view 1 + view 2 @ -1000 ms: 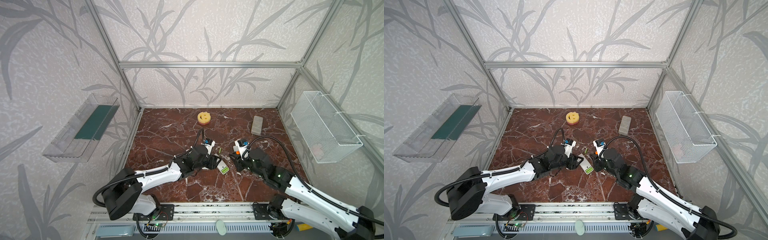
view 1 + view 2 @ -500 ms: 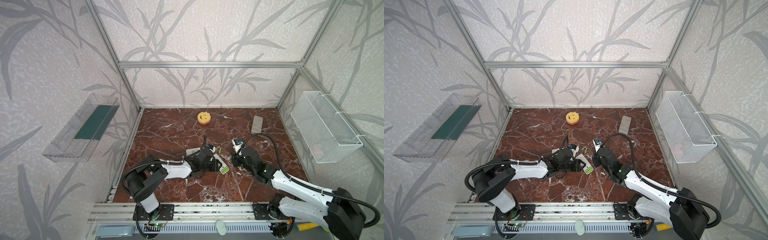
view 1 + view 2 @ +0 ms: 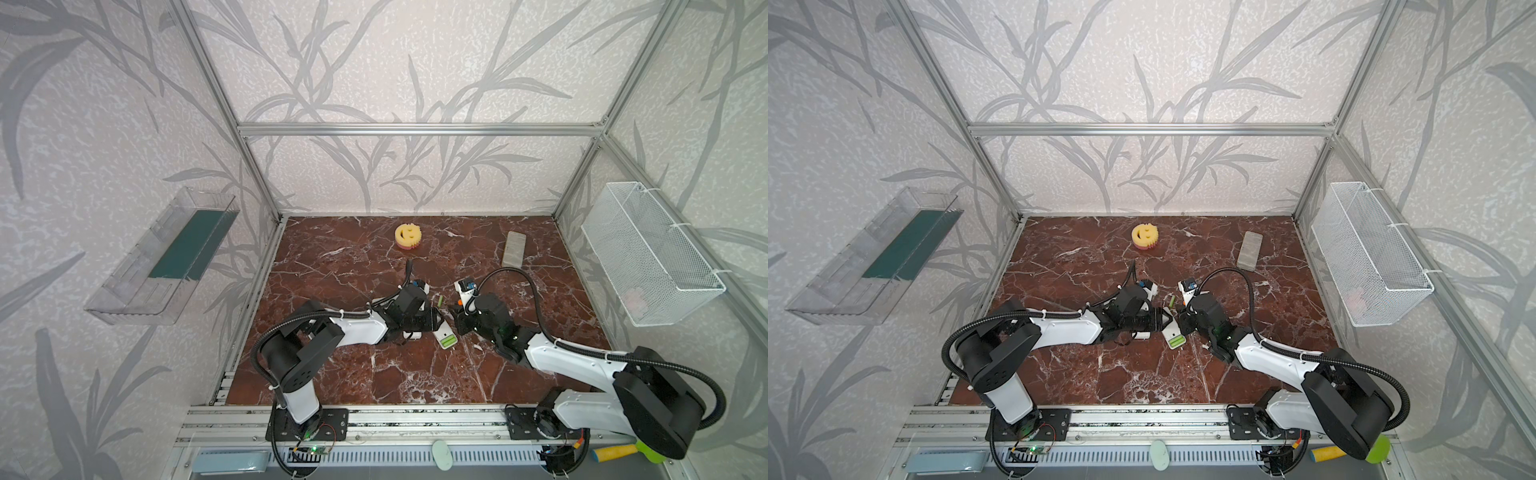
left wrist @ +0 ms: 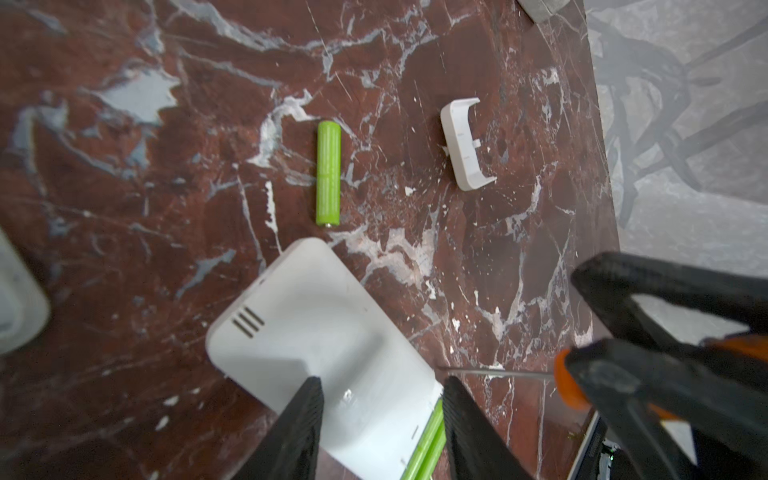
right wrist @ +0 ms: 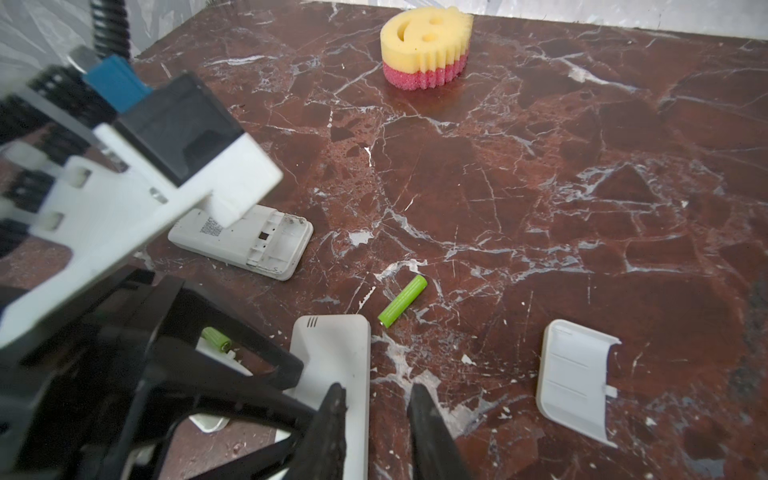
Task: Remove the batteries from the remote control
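**Prying the last cells out of the second remote**

Both arms meet at the middle of the red-brown marble tabletop, over a white plastic remote control that lies back-up with its battery bay uncovered. Two slim lime-green batteries sit side by side in that bay, at the end of the remote nearest the robot in a top view.

The left gripper stands over the remote with its claw half spread. One finger lies across the casing and the other at its edge, and I cannot tell whether they clamp the body or only rest on it. The right gripper pinches an orange-handled screwdriver, whose thin shaft reaches toward the bay's rim.

Around them lie the results of the work so far:
- a loose green battery just beyond the remote's far end
- another green cell resting on something white beside the left arm
- a second white remote with its bay bare
- a small white rectangular cover off to one side

The step in hand looks like levering out the remaining pair. The next move calls for the blade to get under one cell's end while the left arm keeps the casing from sliding. A smooth, light casing on polished stone could easily skate away, and a freed cell may roll.
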